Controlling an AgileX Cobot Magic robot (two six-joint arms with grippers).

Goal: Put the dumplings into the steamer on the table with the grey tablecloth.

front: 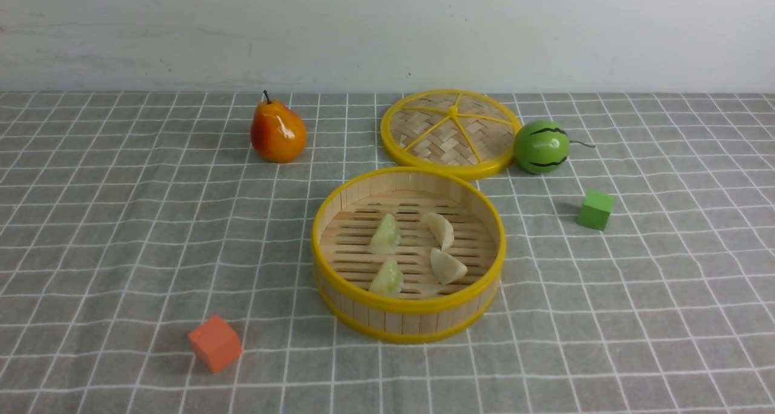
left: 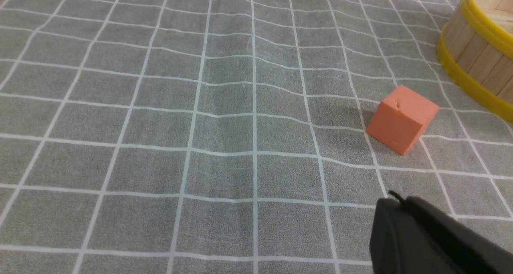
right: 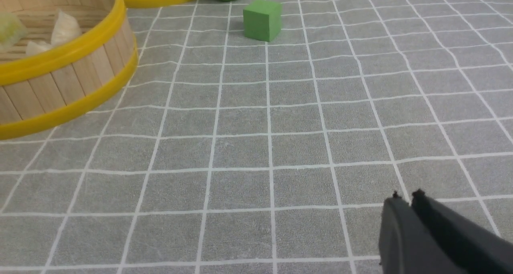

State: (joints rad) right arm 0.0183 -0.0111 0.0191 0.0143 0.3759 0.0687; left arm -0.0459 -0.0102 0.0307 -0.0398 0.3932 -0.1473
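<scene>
Front high, wide; wrists low, sharing steamer [front: 407,317].

Grey tablecloth [front: 121,232] everywhere, thin white lines ruling it into squares. The steamer [front: 407,317] shows pale wooden strips banded by bright yellow rims, its floor light slatted bamboo. Inside, two translucent pale green dumplings [front: 385,234] and two cream-white ones. Behind, the lid [front: 451,132], tan weave, yellow rim and spokes. An orange-to-red glossy pear [front: 278,132], a green watermelon [front: 541,147] with dark wavy stripes, a green cube [front: 596,209], an orange cube [front: 215,343]. Both end effectors, left [left: 394,200] and right [right: 406,197], matte black.
</scene>
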